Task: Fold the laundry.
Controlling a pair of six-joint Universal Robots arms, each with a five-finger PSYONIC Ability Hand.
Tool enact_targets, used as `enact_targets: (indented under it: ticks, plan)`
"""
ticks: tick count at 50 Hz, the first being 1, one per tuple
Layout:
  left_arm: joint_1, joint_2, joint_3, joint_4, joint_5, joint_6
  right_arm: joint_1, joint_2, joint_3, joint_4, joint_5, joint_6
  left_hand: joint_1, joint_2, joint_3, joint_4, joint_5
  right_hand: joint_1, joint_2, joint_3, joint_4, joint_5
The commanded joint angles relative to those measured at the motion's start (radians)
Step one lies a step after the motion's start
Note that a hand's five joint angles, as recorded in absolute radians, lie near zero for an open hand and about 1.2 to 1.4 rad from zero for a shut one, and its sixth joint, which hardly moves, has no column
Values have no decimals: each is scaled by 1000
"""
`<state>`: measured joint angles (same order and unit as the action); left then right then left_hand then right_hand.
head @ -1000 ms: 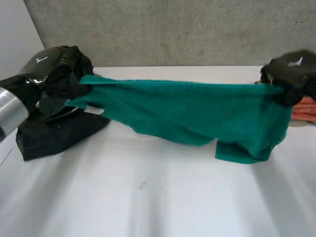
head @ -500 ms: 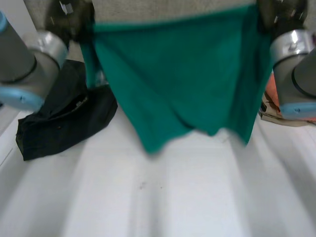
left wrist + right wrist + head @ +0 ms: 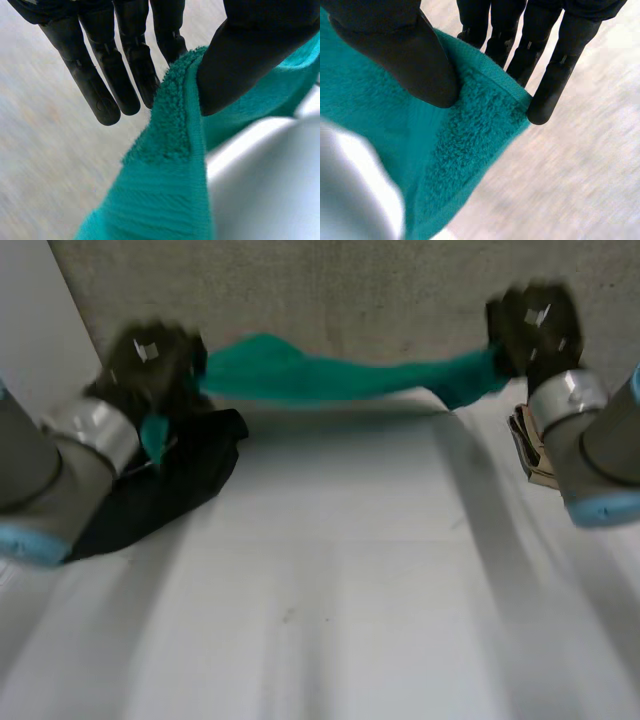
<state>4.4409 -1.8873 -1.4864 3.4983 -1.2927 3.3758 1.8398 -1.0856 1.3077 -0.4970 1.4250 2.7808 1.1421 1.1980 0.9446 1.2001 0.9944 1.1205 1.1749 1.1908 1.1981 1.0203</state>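
Looking down, I see the green towel (image 3: 340, 375) strung in the air between both hands over the far side of the table (image 3: 330, 590); my left hand (image 3: 240, 55) pinches one end between thumb and fingers; my right hand (image 3: 405, 55) clamps a corner likewise. A black cloth (image 3: 170, 490) lies heaped under the left arm; the right arm partly hides a tan pile (image 3: 530, 450).

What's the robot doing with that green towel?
It is folding laundry. Its left hand and right hand each pinch an end of the green towel and hold it stretched in the air over the white table. A black cloth lies on the table near the left hand.
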Motion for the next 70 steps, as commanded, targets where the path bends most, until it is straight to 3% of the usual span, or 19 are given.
enact_targets:
  ticks: [1,10,14,20,23,24,25,31,38,46,51,65,66,70]
  plan:
    - [0,-47,-255,-4,44,122,-17,0,197,245,-44,-150,254,198,452,196,227,276,221,205,198,201]
    - [69,-52,-388,-113,64,189,-94,-68,323,440,-74,-231,254,198,452,196,227,276,221,205,198,201]
    - [80,-15,-406,-137,105,177,-145,-77,352,437,-129,-227,254,198,452,196,227,141,87,71,64,67]
    - [66,30,-423,-127,148,136,-178,-45,358,433,-169,-184,254,198,452,196,227,129,74,58,51,54]
    - [57,22,-417,-91,144,114,-189,-36,363,440,-172,-150,254,198,452,196,227,276,221,205,198,201]
    - [58,16,-416,-81,139,109,-192,-39,367,440,-173,-138,170,114,368,112,143,276,221,205,198,201]
    - [61,7,-411,-58,130,102,-197,-42,373,437,-175,-129,-57,-113,140,-115,-84,276,221,205,198,201]
    - [95,-50,-388,-2,92,91,-215,-79,409,385,-178,-93,-570,-626,-373,-628,-597,276,221,205,198,201]
    - [173,-46,-390,-45,88,70,-200,-63,423,379,-170,-87,-565,-620,-367,-623,-591,276,221,205,198,201]
    - [255,11,-442,-93,188,21,-182,-47,424,373,-169,-87,-562,-618,-364,-620,-589,276,221,205,198,201]
    - [261,-13,-442,-85,220,16,-169,-47,432,368,-161,-87,-562,-618,-364,-620,-589,276,221,205,198,201]
    - [242,-96,-423,-50,201,59,-174,-59,453,347,-147,-90,-503,-559,-306,-561,-530,276,221,205,198,201]
    - [239,-104,-419,-41,199,66,-172,-60,455,347,-147,-90,-471,-527,-274,-529,-498,276,221,205,198,201]
    - [236,-138,-384,10,182,105,-172,-83,458,353,-141,-93,253,197,450,195,226,276,221,205,198,201]
